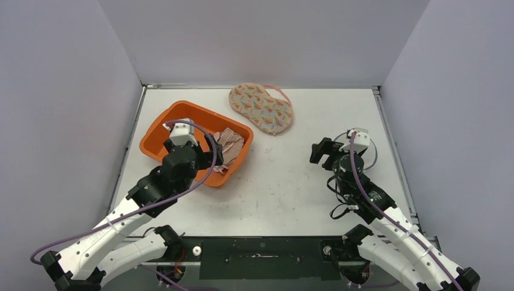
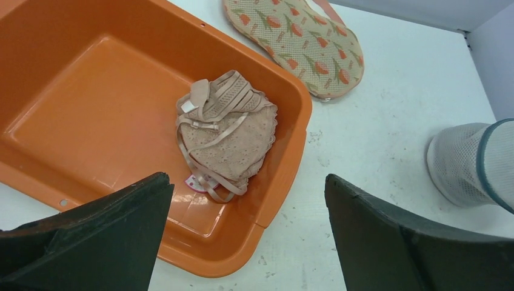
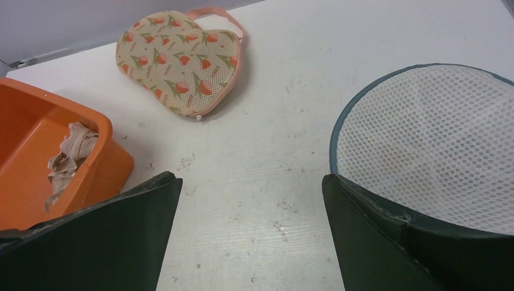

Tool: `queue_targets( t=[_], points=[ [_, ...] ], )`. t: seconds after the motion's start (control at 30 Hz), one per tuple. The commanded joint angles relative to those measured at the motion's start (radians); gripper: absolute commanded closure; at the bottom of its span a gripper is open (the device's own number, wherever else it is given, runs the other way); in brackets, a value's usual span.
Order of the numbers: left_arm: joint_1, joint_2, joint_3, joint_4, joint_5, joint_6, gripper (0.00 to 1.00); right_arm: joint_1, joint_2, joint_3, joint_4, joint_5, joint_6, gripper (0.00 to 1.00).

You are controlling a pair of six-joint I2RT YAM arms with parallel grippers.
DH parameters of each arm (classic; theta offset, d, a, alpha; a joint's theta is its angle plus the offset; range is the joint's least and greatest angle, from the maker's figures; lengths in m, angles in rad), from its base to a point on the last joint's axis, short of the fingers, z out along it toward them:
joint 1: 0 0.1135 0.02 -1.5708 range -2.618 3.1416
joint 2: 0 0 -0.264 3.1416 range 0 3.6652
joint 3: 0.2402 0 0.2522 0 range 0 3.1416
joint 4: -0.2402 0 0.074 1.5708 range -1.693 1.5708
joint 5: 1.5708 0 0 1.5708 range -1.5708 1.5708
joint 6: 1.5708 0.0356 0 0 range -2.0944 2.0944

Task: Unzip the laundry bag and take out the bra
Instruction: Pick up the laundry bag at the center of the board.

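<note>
1. The left gripper hangs over the orange tub, its jaws spread wide with nothing between them.
2. The bra is a beige, crumpled heap lying on the tub floor, just ahead of that gripper's fingertips.
3. The right gripper is also spread and empty, above the table.
4. The white mesh laundry bag lies beside and partly beneath its right finger.
5. A floral pouch lies well ahead, to its left.

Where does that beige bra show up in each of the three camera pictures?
Top external: bra left of centre, in the orange tub's right end.
Left wrist: centre, inside tub.
Right wrist: far left, peeking over tub rim.
Shared landmark: the orange tub.
</note>
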Motion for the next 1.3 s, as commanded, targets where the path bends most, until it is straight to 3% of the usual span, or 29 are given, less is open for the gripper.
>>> queue_targets(
  t=[0.0,0.27,0.4,0.57,0.87,1.0,1.2,1.27],
  points=[
    [-0.003,-0.034,0.054,-0.035,-0.048,0.016,0.04,0.005,0.005,0.069,-0.027,0.053,-0.031,0.10],
    [0.000,-0.160,-0.019,-0.004,-0.087,0.069,0.04,-0.018,0.013,0.164,-0.179,0.247,0.069,0.10],
    [0.000,-0.175,-0.032,0.004,-0.047,0.063,0.04,-0.135,-0.013,0.224,-0.246,0.313,0.113,0.10],
    [0.000,-0.183,-0.053,0.025,0.047,0.039,0.04,-0.364,0.023,0.247,-0.283,0.176,0.176,0.10],
    [0.001,-0.183,-0.099,0.088,0.178,-0.007,0.04,-0.557,0.026,0.106,-0.234,0.061,0.322,0.07],
    [0.001,-0.169,-0.104,0.108,0.236,-0.008,0.03,-0.620,0.037,0.043,-0.228,0.019,0.365,0.00],
    [0.001,-0.165,-0.114,0.124,0.286,-0.014,0.01,-0.660,0.029,-0.045,-0.195,-0.009,0.398,0.17],
    [0.001,-0.163,-0.123,0.132,0.310,-0.016,0.08,-0.681,0.035,-0.088,-0.172,-0.036,0.411,0.23]
  ],
)
